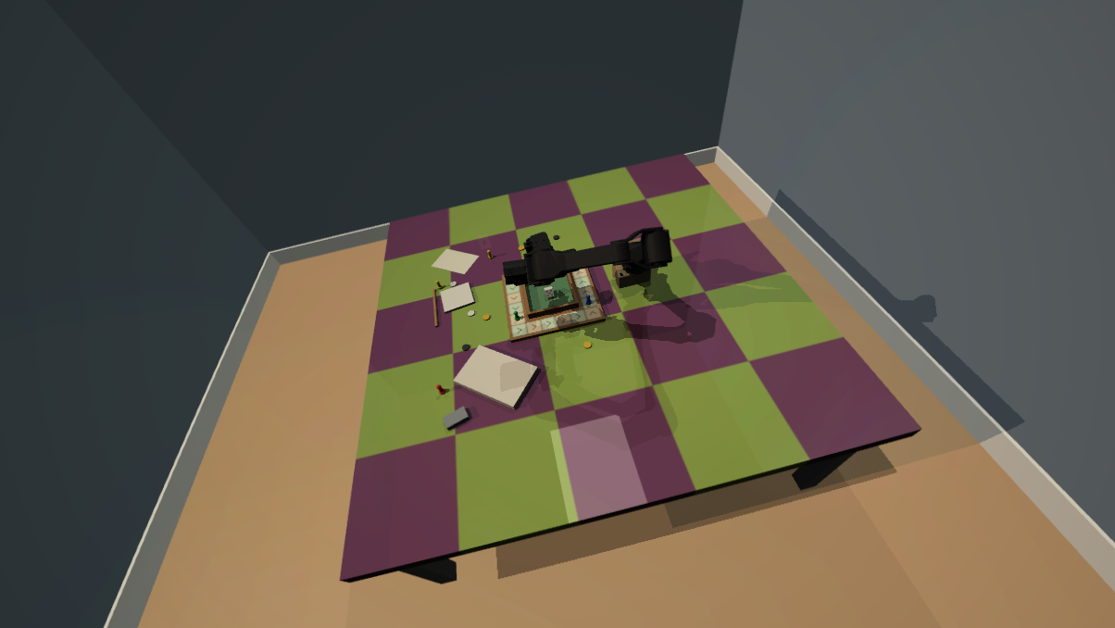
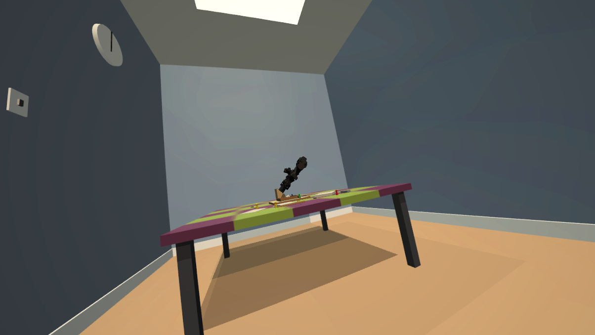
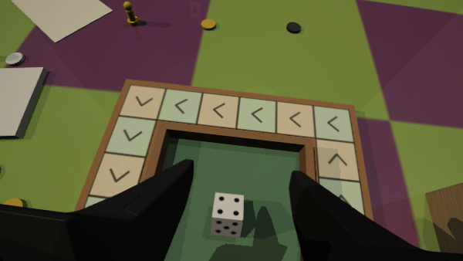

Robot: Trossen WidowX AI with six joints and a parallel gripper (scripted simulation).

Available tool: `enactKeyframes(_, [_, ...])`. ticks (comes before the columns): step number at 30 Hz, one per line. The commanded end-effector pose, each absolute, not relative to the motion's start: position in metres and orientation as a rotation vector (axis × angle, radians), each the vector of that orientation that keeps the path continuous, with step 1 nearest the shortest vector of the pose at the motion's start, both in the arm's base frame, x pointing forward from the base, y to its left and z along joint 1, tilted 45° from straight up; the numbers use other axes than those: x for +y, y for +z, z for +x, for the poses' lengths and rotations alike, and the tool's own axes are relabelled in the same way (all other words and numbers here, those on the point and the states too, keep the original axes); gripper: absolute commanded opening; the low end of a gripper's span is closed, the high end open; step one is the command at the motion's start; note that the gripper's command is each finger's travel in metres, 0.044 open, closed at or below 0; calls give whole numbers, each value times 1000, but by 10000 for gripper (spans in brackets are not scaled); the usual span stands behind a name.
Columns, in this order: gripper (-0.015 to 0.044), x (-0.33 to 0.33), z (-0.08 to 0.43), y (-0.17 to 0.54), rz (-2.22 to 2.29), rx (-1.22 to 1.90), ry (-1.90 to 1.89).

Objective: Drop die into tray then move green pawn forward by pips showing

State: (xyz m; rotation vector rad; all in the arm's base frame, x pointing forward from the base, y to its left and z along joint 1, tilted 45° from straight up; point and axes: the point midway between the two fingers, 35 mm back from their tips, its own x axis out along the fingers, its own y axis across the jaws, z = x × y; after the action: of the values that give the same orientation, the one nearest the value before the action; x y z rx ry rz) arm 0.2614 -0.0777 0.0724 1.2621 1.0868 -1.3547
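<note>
Far from the worktop's near edge, green pawn stands on the track's left-edge side, then die inside tray outline, contact unclear, below gripper, jaws open.

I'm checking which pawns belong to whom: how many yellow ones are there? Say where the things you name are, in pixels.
2. In the top view, one yellow pawn (image 1: 490,255) (image 2: 256,205) (image 3: 131,15) stands right of the pale sheet (image 1: 455,261) (image 2: 252,211) (image 3: 63,15); another (image 1: 438,284) (image 2: 275,204) is below its left end. The arm might hide more.

Purple-and-green checked worktop
On it lie the bordered game board, pale slabs, yellow pawns, a red pawn, a grey block and scattered discs.
</note>
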Motion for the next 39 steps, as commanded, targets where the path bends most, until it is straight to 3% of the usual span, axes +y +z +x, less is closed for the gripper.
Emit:
enactKeyframes(1, [341, -99, 260, 94, 1269, 1066, -1354])
enactKeyframes(5, [440, -98, 259, 92, 1276, 1084, -1348])
enactKeyframes(12, [440, -84, 258, 49, 1756, 1588, -930])
enactKeyframes(15, [440, -86, 262, 46, 1905, 1616, -790])
enactKeyframes(21, [440, -86, 257, 44, 1840, 1608, -878])
enactKeyframes(30, [204, -69, 323, 59, 1213, 1586, -59])
enactKeyframes(39, [200, -36, 387, 76, 538, 1329, 623])
